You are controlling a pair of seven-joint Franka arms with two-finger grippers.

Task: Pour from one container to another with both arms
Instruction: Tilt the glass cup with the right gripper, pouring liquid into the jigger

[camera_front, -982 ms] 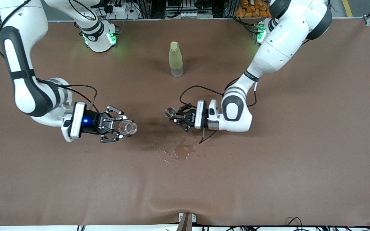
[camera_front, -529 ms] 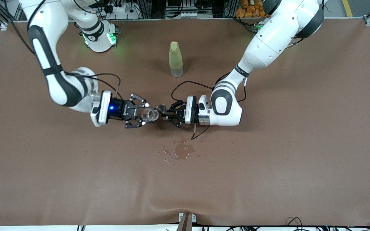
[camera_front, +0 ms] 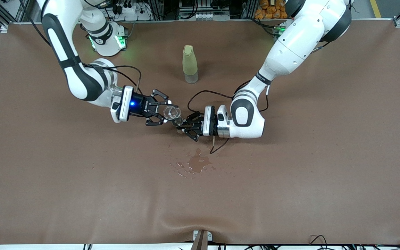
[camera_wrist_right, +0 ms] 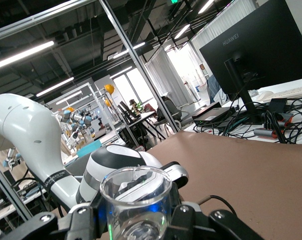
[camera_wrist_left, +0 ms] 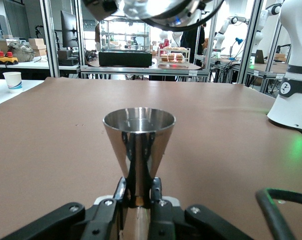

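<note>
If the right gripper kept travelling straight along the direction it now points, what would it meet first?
Probably the steel jigger held upright by the left gripper: the right gripper points at it, its glass cup already close above the jigger's rim. Whether they touch is unclear.

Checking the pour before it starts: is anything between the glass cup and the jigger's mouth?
Nothing visible. The right gripper holds the glass cup right beside the jigger gripped by the left gripper; the bottle stands apart, nearer the bases.

Clear glass cup (camera_front: 172, 112), mirror-bright steel jigger (camera_wrist_left: 138, 145) — matt brown tablecloth (camera_front: 290, 180).
</note>
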